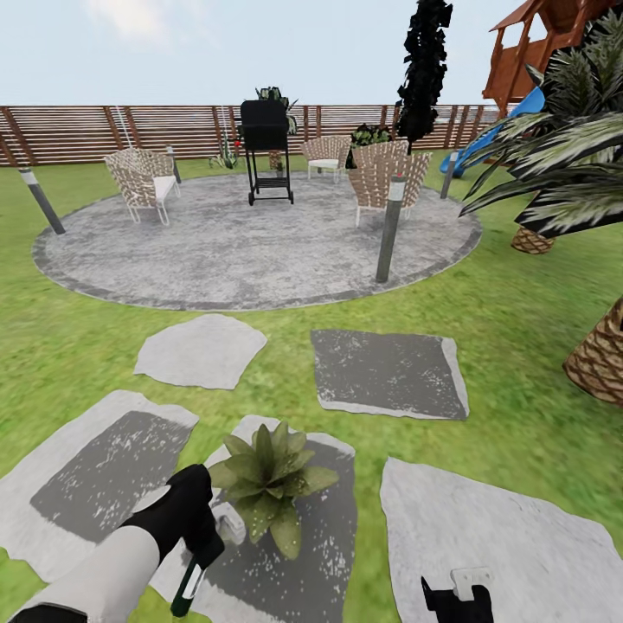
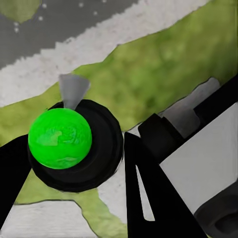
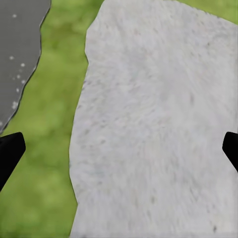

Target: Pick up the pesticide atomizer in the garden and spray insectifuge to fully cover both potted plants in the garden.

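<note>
The pesticide atomizer (image 1: 208, 549) hangs tilted in my left gripper (image 1: 192, 512), its white head against the leaves and its dark green handle pointing down. In the left wrist view the atomizer (image 2: 60, 139) shows as a bright green ball in a black ring, and the left gripper (image 2: 74, 168) is shut on it. One potted plant (image 1: 266, 480), a low green rosette, sits on a grey stepping stone (image 1: 329, 528) right beside that gripper. My right gripper (image 1: 459, 597) hangs low at the front right. In the right wrist view the right gripper (image 3: 119, 148) is open over a pale stone (image 3: 148, 124).
Several stepping stones (image 1: 385, 372) lie in the lawn ahead. Beyond them is the round paved patio (image 1: 242, 251) with wicker chairs (image 1: 143, 182), a black grill (image 1: 266, 147) and short post lights (image 1: 389, 229). Palms (image 1: 597, 355) stand at the right. A slatted fence (image 1: 78, 130) closes the back.
</note>
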